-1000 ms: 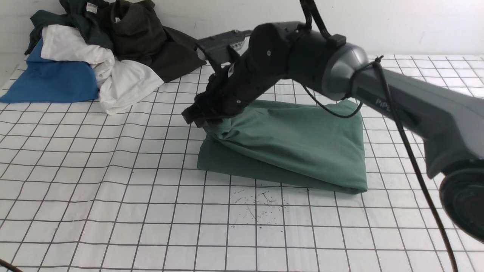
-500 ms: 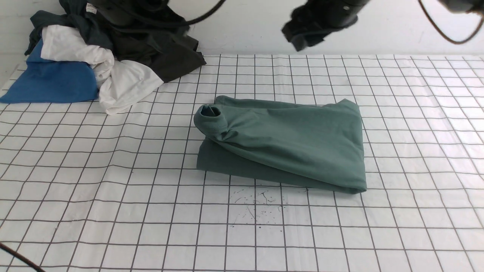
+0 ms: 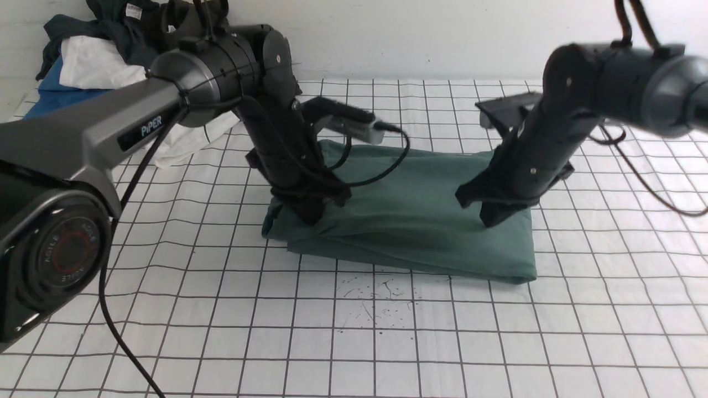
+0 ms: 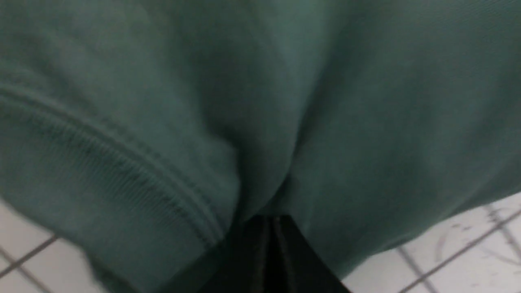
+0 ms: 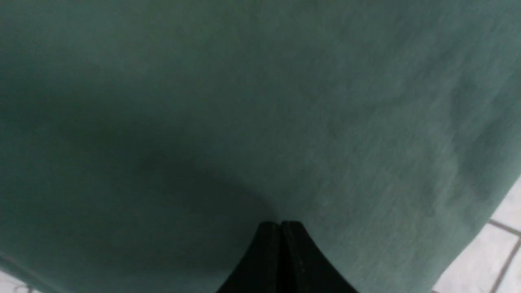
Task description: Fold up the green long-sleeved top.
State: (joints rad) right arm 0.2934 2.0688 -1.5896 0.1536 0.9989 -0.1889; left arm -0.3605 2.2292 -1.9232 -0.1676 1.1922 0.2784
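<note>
Two claws [image 3: 310, 214] [image 3: 491, 218] at ribbed green top [image 3: 409, 218]

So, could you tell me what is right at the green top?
The left end effector and right end effector, both shut, are right at the green top. Whatever lies beneath it is hidden.

Can't make out left gripper [image 3: 311, 216] tips in front view, at the green top [image 3: 420, 221]. Can't tell pinching, pressing or neither; wrist view too soft, cloth cut off at its edges. Same for right gripper [image 3: 492, 220]. Seeing only part of the clothes pile [image 3: 88, 63], blocked by left arm [image 3: 110, 130], cropped at frame top. Losing right arm [image 3: 625, 83] to motion blur, cut off at frame edge.
</note>
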